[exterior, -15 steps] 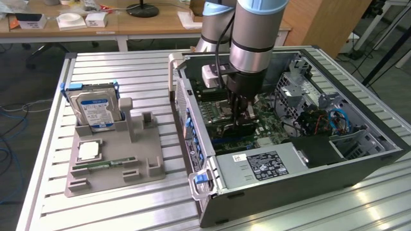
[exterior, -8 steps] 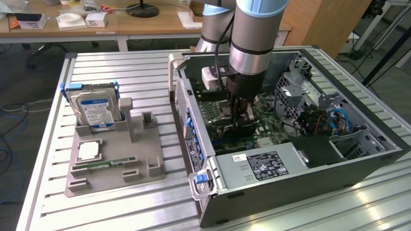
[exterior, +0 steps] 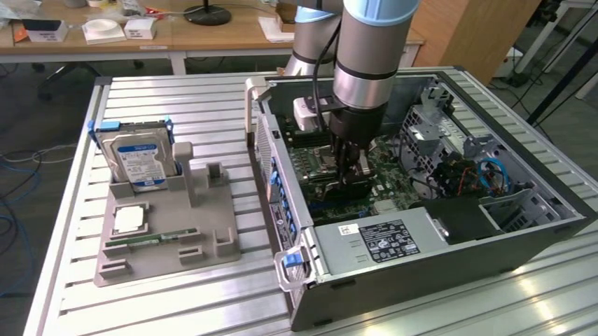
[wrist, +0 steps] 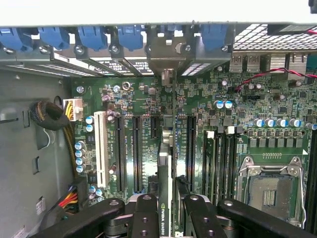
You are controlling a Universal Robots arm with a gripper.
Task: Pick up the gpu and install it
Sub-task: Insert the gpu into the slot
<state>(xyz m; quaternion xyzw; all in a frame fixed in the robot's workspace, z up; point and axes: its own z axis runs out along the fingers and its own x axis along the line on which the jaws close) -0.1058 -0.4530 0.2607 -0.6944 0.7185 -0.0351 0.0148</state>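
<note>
The gpu (wrist: 167,163) is seen edge-on in the wrist view as a thin dark card with a green-lettered label, standing upright over the motherboard (wrist: 247,114). It sits between two long black slots (wrist: 190,148), and its metal bracket end (wrist: 166,54) reaches the case's rear wall. My gripper (wrist: 168,218) is shut on the card's upper edge, with a black finger (wrist: 143,213) on either side. In the exterior view the gripper (exterior: 351,183) reaches straight down into the open computer case (exterior: 449,238). I cannot tell whether the card touches the slot beneath it.
A white slot (wrist: 101,148), an empty CPU socket (wrist: 270,186) and a cable bundle (wrist: 49,116) surround the card. The power supply (exterior: 383,238) fills the case's near end. On the exterior view's left, a grey holder (exterior: 168,231) carries a hard drive (exterior: 138,159), a chip (exterior: 129,219) and a memory stick (exterior: 150,240).
</note>
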